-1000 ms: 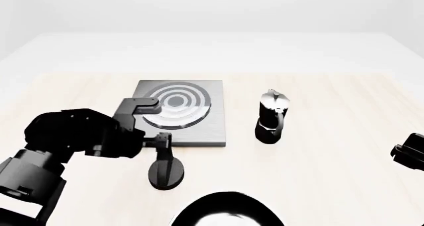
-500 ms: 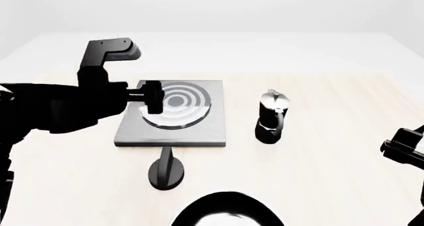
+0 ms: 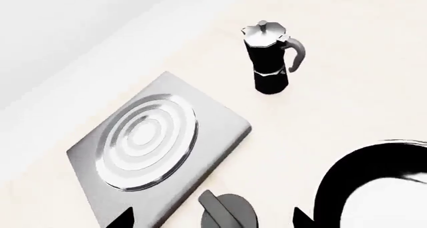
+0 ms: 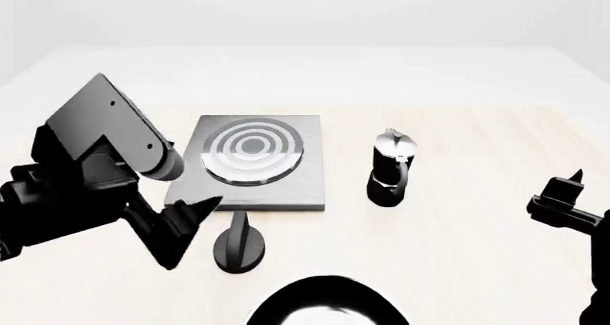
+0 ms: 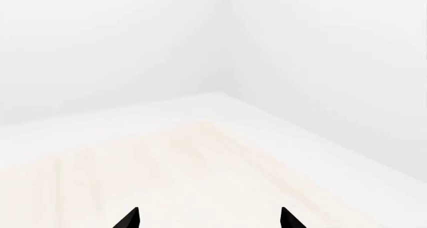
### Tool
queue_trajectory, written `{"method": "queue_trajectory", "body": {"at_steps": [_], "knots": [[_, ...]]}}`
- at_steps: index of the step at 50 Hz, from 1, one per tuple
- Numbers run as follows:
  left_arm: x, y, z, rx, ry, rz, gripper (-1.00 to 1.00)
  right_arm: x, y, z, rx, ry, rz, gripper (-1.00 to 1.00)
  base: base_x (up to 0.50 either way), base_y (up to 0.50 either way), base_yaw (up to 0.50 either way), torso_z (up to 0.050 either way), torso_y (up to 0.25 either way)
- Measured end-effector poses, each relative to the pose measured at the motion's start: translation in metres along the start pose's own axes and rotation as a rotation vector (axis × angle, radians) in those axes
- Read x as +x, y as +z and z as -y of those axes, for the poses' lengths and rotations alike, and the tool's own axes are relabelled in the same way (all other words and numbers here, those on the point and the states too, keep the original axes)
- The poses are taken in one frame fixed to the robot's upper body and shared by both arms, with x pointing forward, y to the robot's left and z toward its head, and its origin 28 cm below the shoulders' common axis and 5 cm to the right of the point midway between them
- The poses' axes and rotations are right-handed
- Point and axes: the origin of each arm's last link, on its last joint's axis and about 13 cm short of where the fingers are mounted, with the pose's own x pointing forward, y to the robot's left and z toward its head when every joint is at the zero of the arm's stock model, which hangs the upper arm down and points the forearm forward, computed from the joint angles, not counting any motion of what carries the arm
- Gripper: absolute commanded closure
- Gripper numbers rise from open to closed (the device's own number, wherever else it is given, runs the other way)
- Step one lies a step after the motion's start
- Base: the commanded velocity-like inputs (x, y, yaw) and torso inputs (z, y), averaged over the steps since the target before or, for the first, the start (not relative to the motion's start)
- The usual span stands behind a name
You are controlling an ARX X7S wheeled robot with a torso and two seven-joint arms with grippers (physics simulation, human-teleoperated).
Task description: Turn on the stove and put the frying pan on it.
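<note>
The stove point(image 4: 286, 186) is a flat grey slab with concentric rings on the wooden table. Its black round knob point(image 4: 238, 243) with an upright ridge sits just in front of it. The frying pan point(image 4: 329, 303) shows only its black rim and pale inside at the view's bottom edge. My left gripper point(image 4: 191, 232) is open, just left of the knob and not touching it. In the left wrist view the knob point(image 3: 229, 213) lies ahead between the open fingertips point(image 3: 124, 219), with the stove point(image 3: 220, 133) and pan point(image 3: 380, 183) to either side. My right gripper point(image 4: 570, 191) is open and empty at the far right.
A black-and-silver moka pot point(image 4: 391, 169) stands right of the stove, also in the left wrist view point(image 3: 270, 57). The right wrist view shows only bare table point(image 5: 167, 168) and white walls beyond the open right gripper point(image 5: 208, 220).
My left arm swung up over the stove, then came down again to the left of the knob with its jaws spread. My right gripper rose a little further into view.
</note>
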Motion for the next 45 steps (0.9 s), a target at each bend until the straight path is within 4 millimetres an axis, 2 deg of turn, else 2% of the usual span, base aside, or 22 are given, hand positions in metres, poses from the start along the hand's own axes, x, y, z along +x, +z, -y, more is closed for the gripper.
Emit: {"method": "queue_trajectory", "body": {"at_steps": [10, 21, 32, 45], "knots": [[-0.008, -0.018, 0.034, 0.098, -0.197, -0.108, -1.0, 0.001, 0.0, 0.002, -0.011, -0.018, -0.012, -1.0, 0.0, 0.0, 0.0, 0.0, 0.0], [-0.018, -0.032, 0.058, 0.142, -0.315, -0.202, -1.0, 0.002, -0.002, 0.003, -0.017, -0.036, -0.024, -1.0, 0.0, 0.0, 0.0, 0.0, 0.0], [-0.024, -0.047, 0.064, 0.123, -0.339, -0.319, -1.0, 0.002, -0.002, 0.004, -0.019, -0.042, -0.033, -1.0, 0.0, 0.0, 0.0, 0.0, 0.0], [-0.021, -0.066, 0.062, 0.074, -0.332, -0.446, -1.0, 0.002, -0.004, 0.005, -0.025, -0.055, -0.045, -1.0, 0.0, 0.0, 0.0, 0.0, 0.0]]}}
